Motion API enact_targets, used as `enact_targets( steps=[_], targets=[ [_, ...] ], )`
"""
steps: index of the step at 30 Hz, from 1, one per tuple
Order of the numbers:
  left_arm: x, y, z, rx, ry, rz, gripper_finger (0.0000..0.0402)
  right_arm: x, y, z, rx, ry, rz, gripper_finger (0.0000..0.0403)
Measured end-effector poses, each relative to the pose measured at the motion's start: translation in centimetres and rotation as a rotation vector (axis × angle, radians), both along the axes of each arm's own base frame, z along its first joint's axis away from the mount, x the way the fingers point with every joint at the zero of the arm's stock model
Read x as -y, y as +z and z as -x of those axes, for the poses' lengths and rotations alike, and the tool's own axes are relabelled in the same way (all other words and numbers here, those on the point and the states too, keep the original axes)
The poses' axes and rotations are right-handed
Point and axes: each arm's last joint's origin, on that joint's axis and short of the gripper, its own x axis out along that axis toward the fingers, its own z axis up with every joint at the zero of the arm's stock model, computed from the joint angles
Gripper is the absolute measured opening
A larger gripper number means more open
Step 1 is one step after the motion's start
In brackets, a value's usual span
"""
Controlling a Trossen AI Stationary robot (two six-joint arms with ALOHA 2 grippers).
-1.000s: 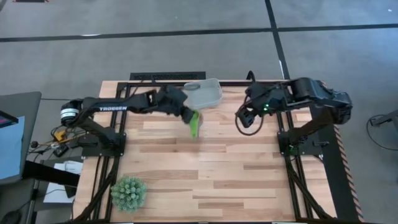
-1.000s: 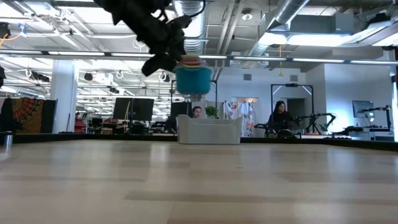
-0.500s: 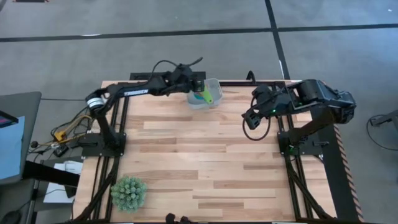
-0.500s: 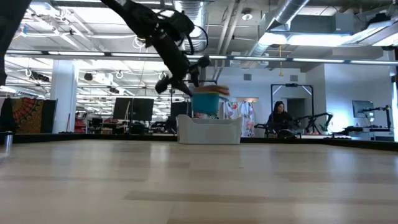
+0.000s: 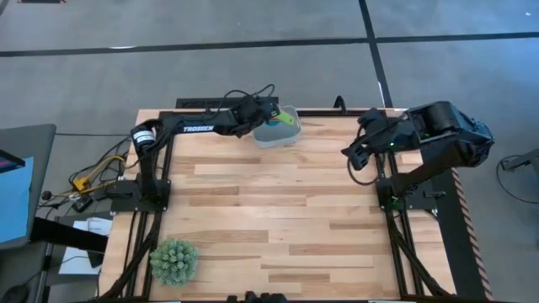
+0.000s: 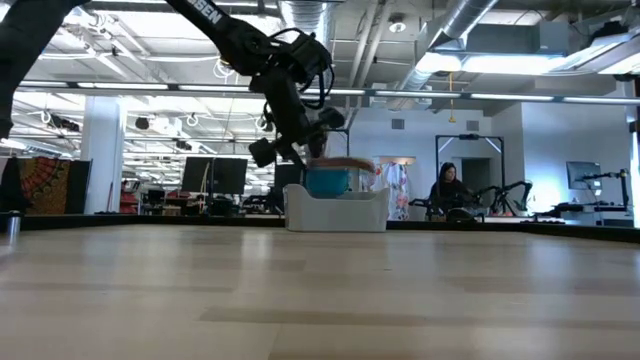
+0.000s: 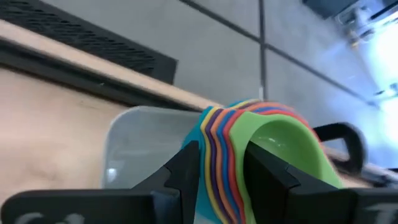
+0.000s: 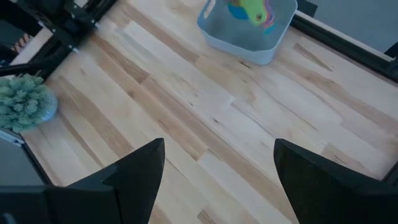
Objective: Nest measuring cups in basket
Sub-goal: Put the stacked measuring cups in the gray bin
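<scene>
The basket (image 5: 285, 135) stands at the middle of the table's far edge. Inside it hangs a nested stack of measuring cups (image 5: 274, 127), the green one (image 7: 287, 148) on the inside. The stack's top shows above the basket's rim (image 6: 337, 196) in the low view. My left gripper (image 5: 263, 119) reaches in from the table's left and is shut on the stack (image 6: 328, 178). My right gripper (image 5: 354, 156) hovers open and empty, high over the table's right side, clear of the basket (image 8: 247, 37). My left gripper pinches the cups' stacked walls between its two fingers (image 7: 186, 167), one on each face of the stack. The fingers come from the table's left, slanting down. The bowls hang inside the basket (image 7: 143, 140); whether they rest on its floor does not show.
A spiky green ball plant (image 5: 174, 259) sits near the table's near left corner, also in the right wrist view as the plant (image 8: 23, 102). Black frame rails (image 5: 210, 103) run along the far edge behind the basket. Bare wood (image 5: 286, 210) lies between.
My left gripper has carried the stack of cups from just in front of the basket toward the far edge and down. It has rolled its wrist on the way, and the bowls have sunk from well above the rim into the basket. My right gripper has drawn toward the table's right edge.
</scene>
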Motion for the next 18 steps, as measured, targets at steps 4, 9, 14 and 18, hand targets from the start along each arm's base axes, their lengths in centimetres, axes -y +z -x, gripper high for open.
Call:
enact_targets(
  steps=[4,9,14,18],
  targets=[
    [0.6,-1.0,-0.6,-0.021,-0.019,0.013,0.01,0.2,0.3,0.9,0.019,0.008,0.008,0.0322],
    [1.1,-2.4,-1.0,-0.058,-0.01,0.036,0.01,0.3,0.6,1.5,0.033,0.019,0.018,0.0322],
    [0.9,-3.5,-1.4,-0.066,-0.014,0.055,0.01,0.3,0.6,1.6,0.034,0.022,0.032,0.0322],
    [1.0,-4.2,-1.3,-0.091,-0.021,0.083,0.01,0.4,0.7,1.7,0.034,0.023,0.044,0.0322]
  ],
)
